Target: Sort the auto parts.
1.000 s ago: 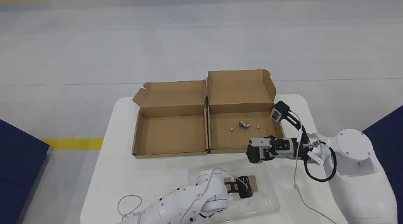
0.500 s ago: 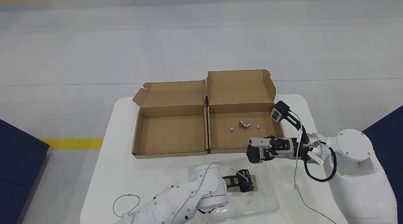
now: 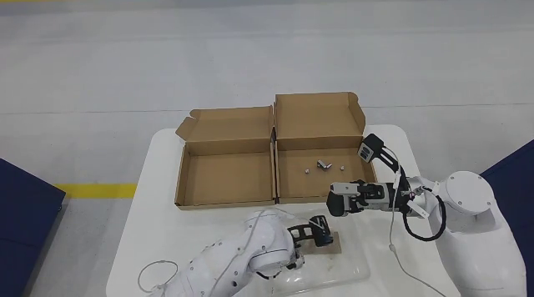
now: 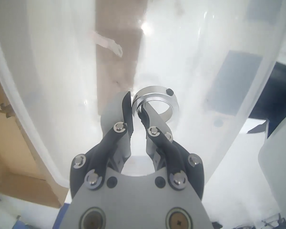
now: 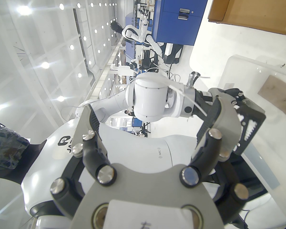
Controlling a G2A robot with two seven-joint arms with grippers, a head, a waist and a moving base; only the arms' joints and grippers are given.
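Note:
My left gripper [image 4: 136, 113] is shut on a silver metal ring [image 4: 165, 97] with a small black screw, one finger inside the ring and one outside. It holds the ring just above a clear plastic tray [image 4: 26, 110]. Seen from the top, this gripper [image 3: 320, 232] is over the tray. My right gripper [image 5: 157, 120] stands open with nothing between its fingers, near the front wall of the right cardboard box [image 3: 321, 143], where it [image 3: 337, 200] hangs level. Three small metal parts [image 3: 320, 164] lie in that box. The left box [image 3: 225, 178] holds nothing I can see.
A brown card strip [image 4: 119, 24] lies under the tray, and a pale translucent clip [image 4: 107, 44] rests in the tray. The two open boxes stand side by side at the table's far half. A loose white cable [image 3: 154, 279] trails near the table's front left.
My left gripper has moved up, with the ring in it. The right arm has stayed still.

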